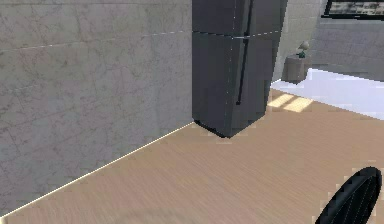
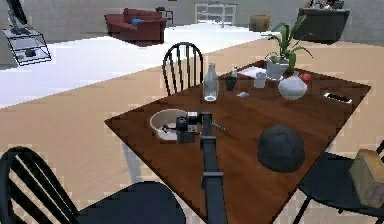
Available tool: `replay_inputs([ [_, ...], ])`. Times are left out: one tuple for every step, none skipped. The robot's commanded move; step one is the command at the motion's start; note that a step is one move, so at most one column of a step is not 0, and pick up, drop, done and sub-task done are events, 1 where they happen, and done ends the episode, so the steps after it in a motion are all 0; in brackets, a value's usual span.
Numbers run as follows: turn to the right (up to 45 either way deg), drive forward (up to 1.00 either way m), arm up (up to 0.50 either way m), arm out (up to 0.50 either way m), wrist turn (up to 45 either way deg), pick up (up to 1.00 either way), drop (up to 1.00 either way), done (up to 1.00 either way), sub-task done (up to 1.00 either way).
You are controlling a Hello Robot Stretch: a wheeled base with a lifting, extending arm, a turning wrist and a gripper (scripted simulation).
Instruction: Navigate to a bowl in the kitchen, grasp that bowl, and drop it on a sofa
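Ahead of me, a tall dark grey refrigerator stands against a pale grey stone-patterned wall on the left. Light wooden plank floor runs from it toward me. Far to the right, past the refrigerator, a small grey box-shaped cabinet sits where the floor turns white.

Out to my arm's side, a dark brown wooden tabletop carries the task's thing: a shallow round bowl with a white rim and outside and a brownish inside. It lies on the near left part of the tabletop, close to the left corner. My arm, a dark square bar, reaches up over the tabletop, and my jaws end right at the bowl's right side. With the bowl resting on the surface there, I cannot tell whether the jaws are grasping anything.

Farther back on the tabletop stand a clear glass bottle, a round white vase and a green potted plant. A dark grey dome-shaped object sits on the near right. A black spindle-back chair stands at the far side. A red sofa sits far off at the upper left.
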Motion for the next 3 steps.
replay_inputs([
  [0.0,0.0,0.1,0.0,0.0,0.0,0.0,0.0,0.0],
  [0.0,0.0,0.14,0.0,0.0,0.0,0.0,0.0,0.0],
  [0.0,0.0,0.0,0.0,-45.0,0.0,0.0,0.0,0.0],
])
